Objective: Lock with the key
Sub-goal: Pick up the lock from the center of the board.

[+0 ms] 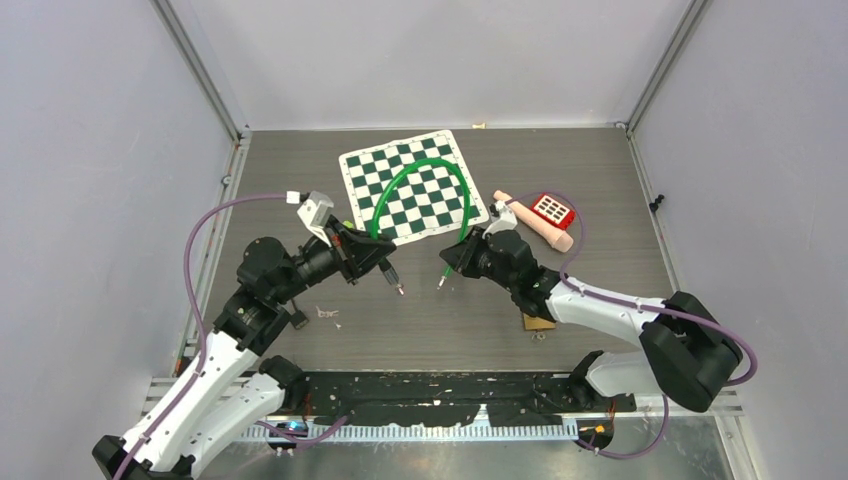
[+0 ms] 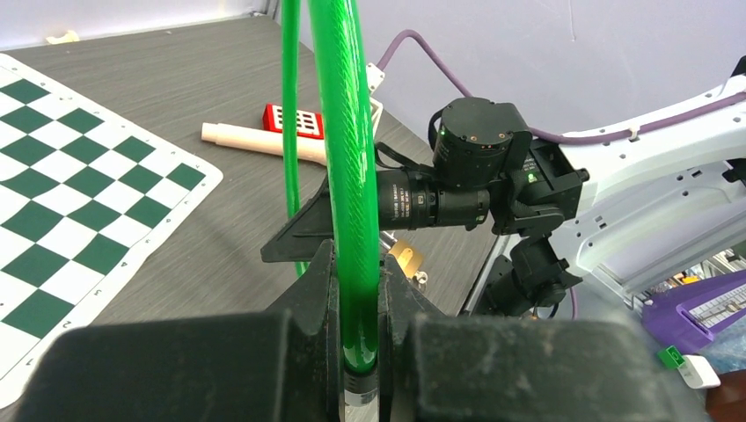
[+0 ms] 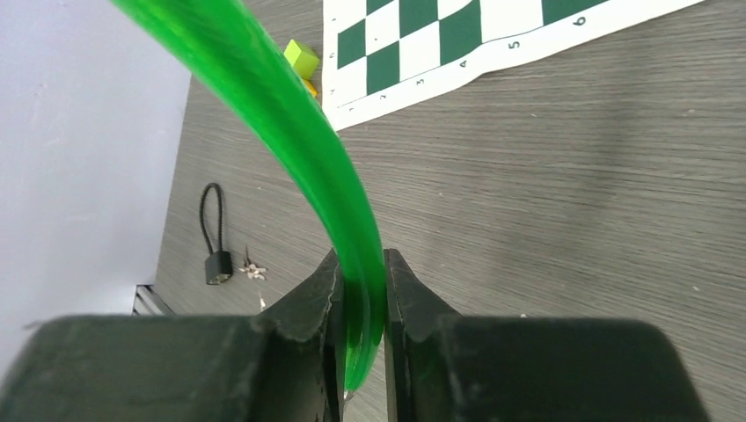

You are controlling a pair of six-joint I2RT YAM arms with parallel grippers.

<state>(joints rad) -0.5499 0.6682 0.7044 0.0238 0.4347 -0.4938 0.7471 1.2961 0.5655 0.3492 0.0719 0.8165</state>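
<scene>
Two arms, one green cable [image 1: 420, 165] arched between them over the chess mat [image 1: 420, 200], so running L to R. Far L on the grey wood-grain table [image 1: 600, 180] lies a small black padlock [image 3: 215, 264] w/ a thin wire loop, and a tiny bunch of keys [image 3: 253, 273] just beside it, both close by the L forearm as seen from above. L gripper [image 2: 359, 338] is clamped narrow on the cable's L end. That's a glossy translucent sleeve w/ a twisted weave inside, squeezed between matte black fingers, a short metal tip poking out below. The cable looks springy and smooth, a stiff hoop, not limp cord. That's the risk: bend it tighter to bring the tips together and it could twist or pop out of a grip, prob. whipping across the mat. R gripper [image 3: 361, 330] pinches the R end the same way, close to the tip, so little margin if it slides. Other worry: neither gripper is free for the keys, which are small, flat metal on a hard top, awkward to pick. Letting one end go to fetch them would prob. let the hoop spring open. By the R forearm sits a brass-coloured block [image 1: 538, 322], maybe a lock body, can't tell. Far R is a pale wooden pin [image 1: 535, 228], round and smooth, just beside a red keypad-like box [image 1: 552, 209]; a swinging cable end could knock either.
</scene>
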